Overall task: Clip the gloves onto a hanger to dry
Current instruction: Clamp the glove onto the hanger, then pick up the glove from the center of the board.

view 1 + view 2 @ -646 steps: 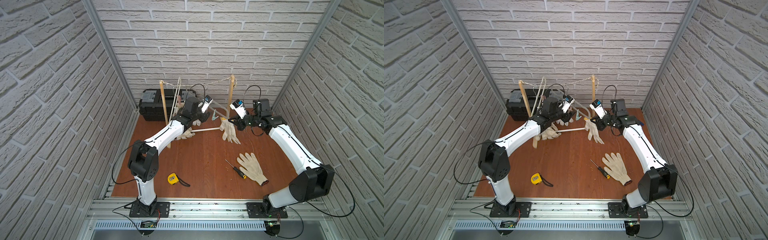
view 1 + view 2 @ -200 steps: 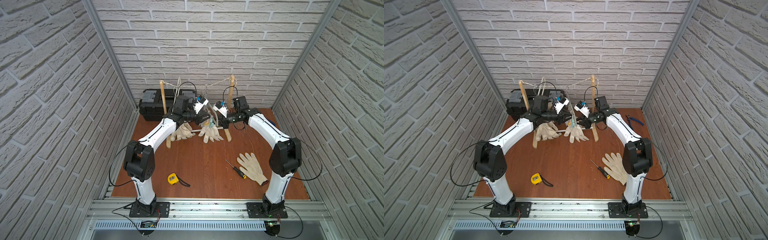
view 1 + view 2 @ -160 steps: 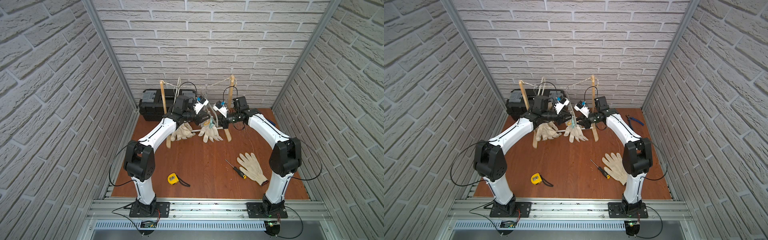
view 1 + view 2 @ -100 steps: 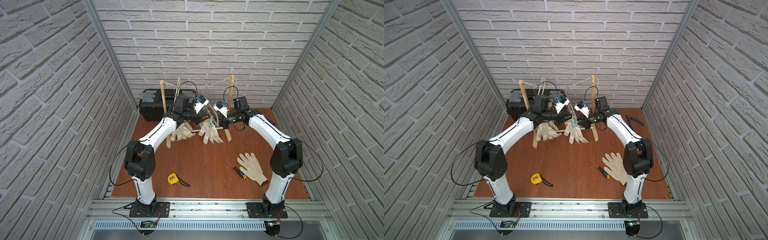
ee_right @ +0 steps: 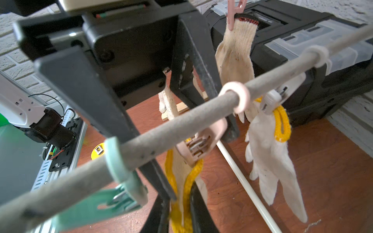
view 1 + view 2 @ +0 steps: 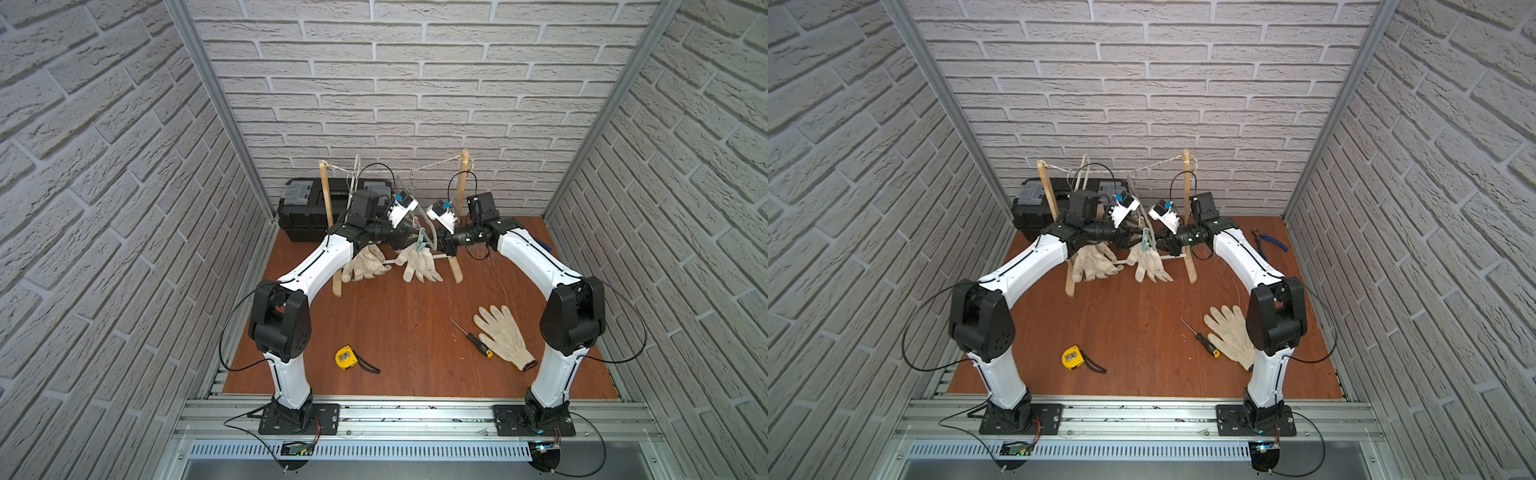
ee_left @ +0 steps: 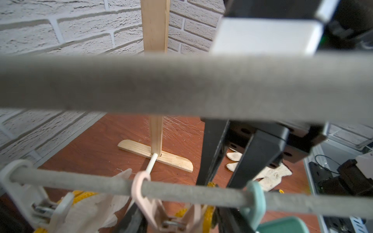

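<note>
1. My left end effector (image 6: 411,242) stands spread wide, its fingers (image 5: 80,90) straddling the grey hanger bar (image 5: 161,132), one on each side of the pink clip (image 5: 201,141).
2. That pink clip bites the yellow-cuffed glove (image 5: 179,163) at its cuff, and the glove hangs down from the bar.
3. My right end effector (image 5: 180,199) faces the left one across the bar with that yellow cuff between its own fingers. The view is too crowded there for me to tell whether they pinch the cuff or merely flank it.
4. Along the same bar, a white clip (image 5: 276,96) holds a second glove (image 5: 268,153) by its yellow cuff, and a green clip (image 5: 90,205) hangs on the pink clip's other side.
5. A red-cuffed glove (image 5: 235,52) hangs from a further clip (image 5: 234,12), with the black toolbox (image 5: 302,50) behind it.
6. One loose glove (image 6: 500,336) lies flat on the surface (image 6: 395,324) just beside the screwdriver (image 6: 469,340); the tape measure (image 6: 346,357) lies well apart from both.
</note>
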`<state>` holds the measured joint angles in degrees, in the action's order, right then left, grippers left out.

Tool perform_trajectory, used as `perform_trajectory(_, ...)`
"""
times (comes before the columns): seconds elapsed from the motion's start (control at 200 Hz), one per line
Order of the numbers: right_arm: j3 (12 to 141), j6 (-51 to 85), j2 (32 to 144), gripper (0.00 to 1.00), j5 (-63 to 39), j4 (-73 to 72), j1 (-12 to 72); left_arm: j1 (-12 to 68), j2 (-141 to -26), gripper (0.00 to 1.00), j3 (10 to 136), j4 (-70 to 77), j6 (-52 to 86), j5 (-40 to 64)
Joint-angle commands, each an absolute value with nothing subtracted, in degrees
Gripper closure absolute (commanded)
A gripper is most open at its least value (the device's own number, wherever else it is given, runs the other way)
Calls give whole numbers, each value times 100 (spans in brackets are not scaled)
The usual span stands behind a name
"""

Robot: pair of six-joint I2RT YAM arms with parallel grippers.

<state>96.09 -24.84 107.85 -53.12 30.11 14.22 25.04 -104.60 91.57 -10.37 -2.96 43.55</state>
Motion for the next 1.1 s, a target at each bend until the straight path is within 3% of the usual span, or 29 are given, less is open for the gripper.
perform_trajectory(0.0, 9573, -2385, 10692, 69, -5035, 2795, 1451, 2470, -10326, 32, 9136, -959, -290, 4193)
perform_trajectory(0.185, 9223, -2130, 10420, 52, -4176, 2604, 1433, 2454, -10071, 20, 8976, -1191, -443, 3575)
perform_trajectory(0.42, 8355, -1360, 9686, 43, -2846, 2302, 1367, 2474, -9651, 9, 8650, -1445, -531, 2781)
perform_trajectory(0.725, 6992, 840, 8418, 40, -796, 3071, 1205, 2785, -8952, 6, 7949, -1489, -438, 2139)
perform_trajectory(0.94, 5568, 2365, 7034, 33, 935, 4002, 1040, 3278, -8244, 4, 7081, -1259, -180, 1503)
perform_trajectory(1.095, 4553, 3406, 5944, 30, 1505, 4467, 687, 3651, -7786, 4, 6468, -987, 49, 1182)
